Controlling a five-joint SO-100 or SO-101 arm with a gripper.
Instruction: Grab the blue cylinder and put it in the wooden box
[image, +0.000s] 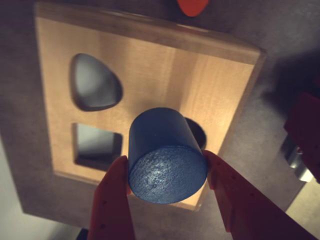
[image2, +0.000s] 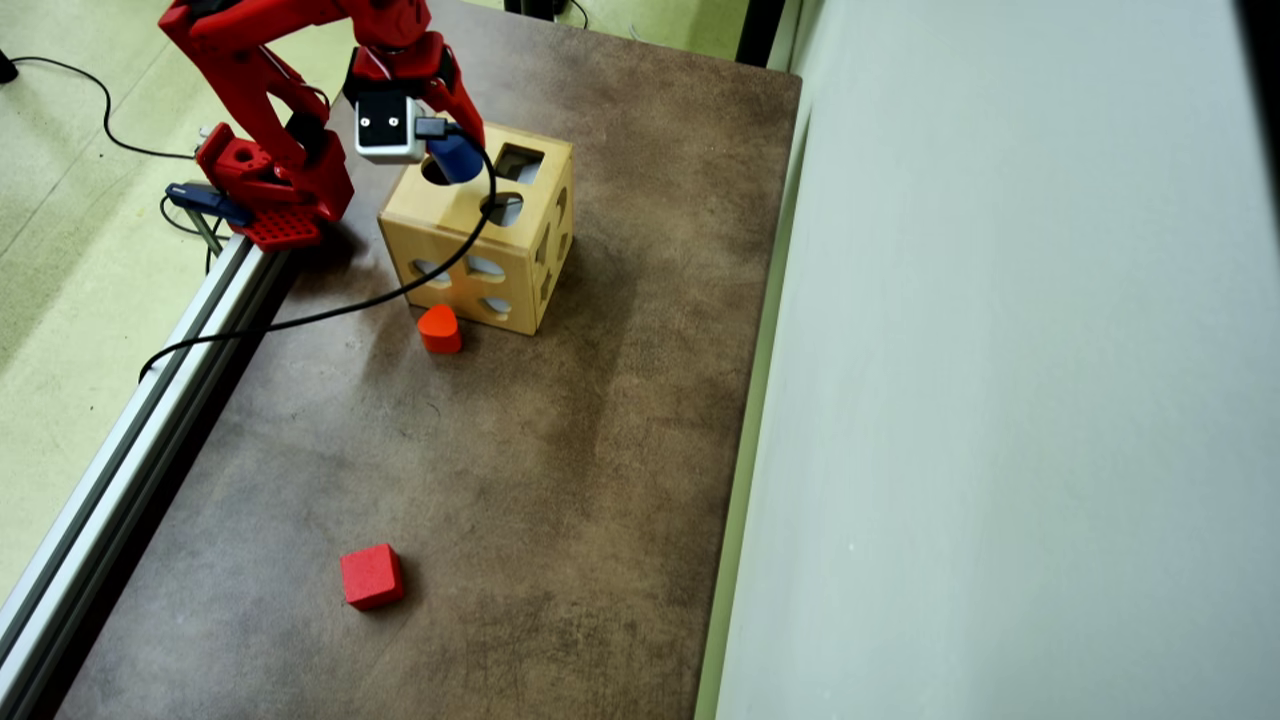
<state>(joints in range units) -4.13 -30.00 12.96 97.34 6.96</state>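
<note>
The blue cylinder (image: 165, 155) is held between my two red fingers (image: 112, 200), with its flat round end facing the wrist camera. My gripper (image: 167, 172) is shut on it just above the top face of the wooden box (image: 150, 65). The cylinder covers most of the round hole (image: 197, 131). A rounded hole and a square hole lie to its left in the wrist view. In the overhead view the gripper (image2: 452, 150) holds the blue cylinder (image2: 456, 158) over the top of the wooden box (image2: 450, 225), at the box's far left part next to a round hole (image2: 433, 172).
An orange-red rounded block (image2: 439, 329) lies on the brown table against the box's near side. A red cube (image2: 371, 576) lies far toward the near edge. The arm's red base (image2: 275, 190) and an aluminium rail (image2: 150, 400) are to the left. A black cable (image2: 400, 290) hangs across the box.
</note>
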